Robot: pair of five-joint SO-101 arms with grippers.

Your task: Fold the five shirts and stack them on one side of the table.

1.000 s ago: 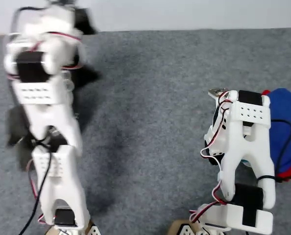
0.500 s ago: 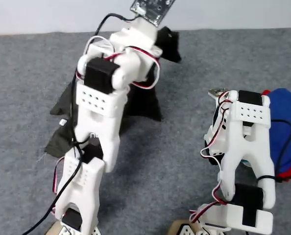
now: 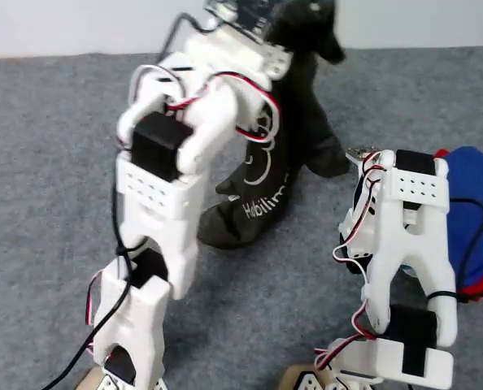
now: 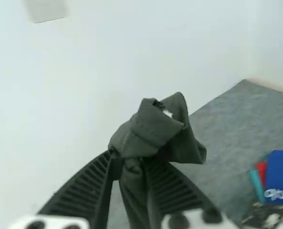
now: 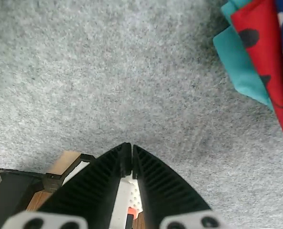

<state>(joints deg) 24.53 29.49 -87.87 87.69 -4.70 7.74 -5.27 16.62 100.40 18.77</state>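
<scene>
Hanging from the left end effector [image 4: 131,160] is one dark grey shirt [image 3: 282,162], bunched, pinched between the two ribbed fingers, collar end poking up above the grip. The left arm [image 3: 156,203] is stretched up and toward the far edge of the grey counter [image 3: 54,162]. The shirt drapes down in a long twist with white print on its face, and its lower end rests on the counter mid-field.

The right arm [image 3: 404,236] sits folded at the near right. The right end effector [image 5: 132,150] has its fingers pressed together on nothing and points down at bare counter.

A stack lies at the right edge of the counter, just beside the right arm. Three shirts counted there: one blue shirt [image 3: 473,195] on top, one red shirt [image 5: 256,43] under it, and one teal shirt [image 5: 239,57] lowest, its edges peeking out. Total shirts seen: four, one held and three stacked.
</scene>
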